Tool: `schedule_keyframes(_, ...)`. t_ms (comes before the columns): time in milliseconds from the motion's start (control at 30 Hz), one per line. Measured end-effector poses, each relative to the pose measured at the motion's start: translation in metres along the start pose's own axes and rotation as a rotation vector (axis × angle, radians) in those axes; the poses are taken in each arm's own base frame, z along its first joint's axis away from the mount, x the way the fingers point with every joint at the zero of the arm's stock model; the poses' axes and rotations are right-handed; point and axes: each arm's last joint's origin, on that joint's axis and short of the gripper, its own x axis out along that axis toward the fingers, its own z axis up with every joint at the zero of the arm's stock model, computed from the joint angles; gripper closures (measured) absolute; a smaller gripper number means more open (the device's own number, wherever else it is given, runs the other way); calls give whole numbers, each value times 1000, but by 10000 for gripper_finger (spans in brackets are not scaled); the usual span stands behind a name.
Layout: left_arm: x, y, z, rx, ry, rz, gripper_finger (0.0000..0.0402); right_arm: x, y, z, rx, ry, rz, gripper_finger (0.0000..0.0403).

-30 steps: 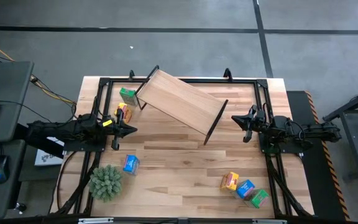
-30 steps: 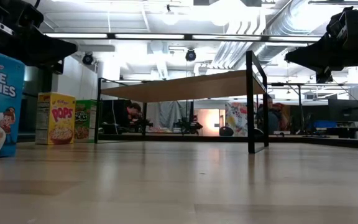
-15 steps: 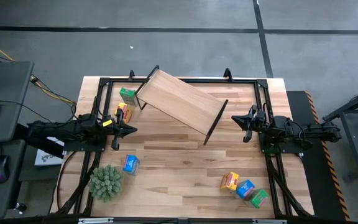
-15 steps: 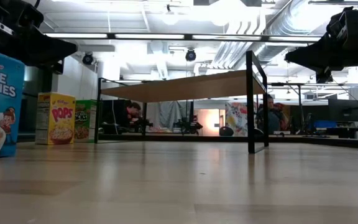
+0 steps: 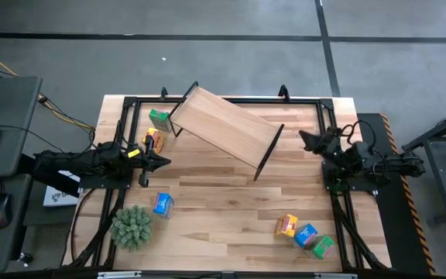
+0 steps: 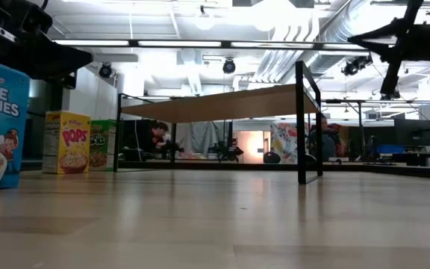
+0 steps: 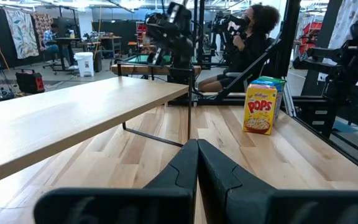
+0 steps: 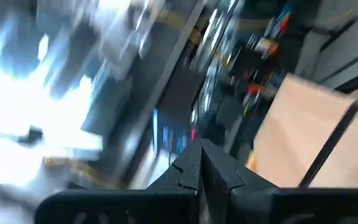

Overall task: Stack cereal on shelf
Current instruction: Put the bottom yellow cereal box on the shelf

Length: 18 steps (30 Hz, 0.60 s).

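The shelf [image 5: 227, 132], a light-wood plank on black frame ends, stands slantwise on the far middle of the table. Cereal boxes stand at the left: green [image 5: 159, 118], yellow [image 5: 153, 139], blue [image 5: 162, 204]. Three more lie near the right near corner: yellow [image 5: 286, 225], blue [image 5: 307, 234], green [image 5: 324, 246]. My left gripper [image 5: 165, 162] is shut and hovers between the left boxes and the shelf. My right gripper [image 5: 302, 138] is shut and sits right of the shelf's right end, touching nothing. The left wrist view shows the yellow box [image 7: 260, 112] beyond the shut fingers [image 7: 197, 149].
A fuzzy green plant ball [image 5: 132, 226] sits at the near left corner. Black frame rails [image 5: 223, 101] run along the table's far, left and right edges. Bare wood lies between the shelf and the near boxes. People sit in the room beyond the table [image 6: 155, 138].
My right gripper has risen and swung toward the table's far edge, tipping upward as it turned; its wrist view is blurred by the motion. The left arm, the shelf and the boxes have stayed where they were.
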Motion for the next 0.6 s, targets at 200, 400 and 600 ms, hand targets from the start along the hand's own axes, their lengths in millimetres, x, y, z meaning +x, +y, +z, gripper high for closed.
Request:
schedule_keyframes(200, 0, 0, 0, 0, 0, 0, 401, 0, 7, 7, 231, -146, 3, 402)
schedule_keyframes(400, 0, 0, 0, 0, 0, 0, 401, 28, 71, 18, 37, -117, 70, 402)
schedule_keyframes(600, 0, 0, 0, 0, 0, 0, 401, 92, 142, -15, -270, 282, 178, 402)
